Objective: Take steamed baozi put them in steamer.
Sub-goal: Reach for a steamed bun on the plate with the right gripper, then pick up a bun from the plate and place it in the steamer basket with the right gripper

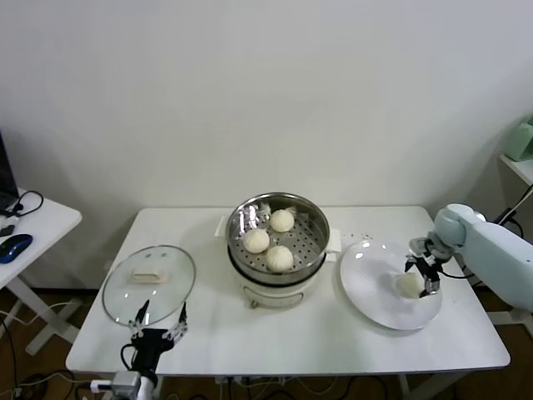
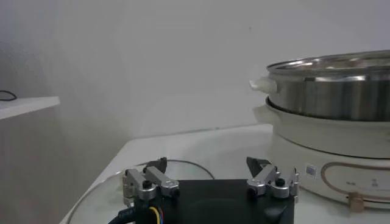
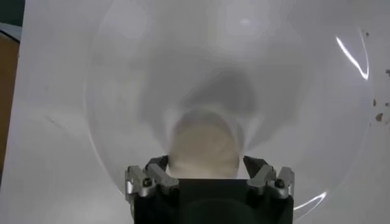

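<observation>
The steamer (image 1: 278, 242) stands mid-table, three buns (image 1: 270, 242) filling part of its tray. Bare table (image 1: 216, 337) lies in front. The glass lid (image 1: 149, 283) blocks the left, the plate (image 1: 375, 287) the right.

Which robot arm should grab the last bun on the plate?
Probably the right. The right gripper sits around the last baozi on the white plate, fingers either side. The left gripper waits open by the glass lid.
</observation>
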Robot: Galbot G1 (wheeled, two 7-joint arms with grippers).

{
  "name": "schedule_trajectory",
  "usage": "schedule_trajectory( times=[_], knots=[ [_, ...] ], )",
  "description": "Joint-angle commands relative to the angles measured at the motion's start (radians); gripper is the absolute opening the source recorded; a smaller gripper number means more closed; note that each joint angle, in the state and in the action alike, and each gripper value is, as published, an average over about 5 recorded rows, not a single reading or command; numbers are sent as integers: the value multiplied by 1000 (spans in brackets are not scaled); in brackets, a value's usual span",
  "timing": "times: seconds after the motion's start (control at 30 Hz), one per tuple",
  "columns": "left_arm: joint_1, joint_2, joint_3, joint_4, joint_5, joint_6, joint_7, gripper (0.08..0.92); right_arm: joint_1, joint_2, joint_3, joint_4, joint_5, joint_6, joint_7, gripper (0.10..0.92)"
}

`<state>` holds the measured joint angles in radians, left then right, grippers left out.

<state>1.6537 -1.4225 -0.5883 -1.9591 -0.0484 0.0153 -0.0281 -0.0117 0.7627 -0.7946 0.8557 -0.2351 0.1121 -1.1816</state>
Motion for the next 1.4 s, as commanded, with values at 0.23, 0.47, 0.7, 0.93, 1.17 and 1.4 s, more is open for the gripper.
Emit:
schedule_trajectory(
  times=[0.23, 0.47, 0.7, 0.93, 1.17, 1.4],
  knots=[
    [2, -2, 0, 2, -1, -2, 0, 823, -6, 1, 14, -7, 13, -5, -2, 723],
    [2, -1, -1, 0, -2, -3, 0, 823, 49, -8, -36, 0, 132, -38, 1, 713],
    [2, -1, 1, -6, -3, -5, 1, 823, 259, -18, -206, 24, 394, -128, -3, 715],
    [10, 2, 4, -24, -9, -12, 3, 823, 574, 75, -497, -13, 712, -209, -19, 718],
    [22, 1, 16, -35, -7, -20, 4, 823, 788, 257, -707, -100, 1026, -254, -23, 721],
    [14, -12, 34, -44, -1, -18, 2, 823, 813, 398, -782, -88, 1127, -292, -13, 719]
  ],
)
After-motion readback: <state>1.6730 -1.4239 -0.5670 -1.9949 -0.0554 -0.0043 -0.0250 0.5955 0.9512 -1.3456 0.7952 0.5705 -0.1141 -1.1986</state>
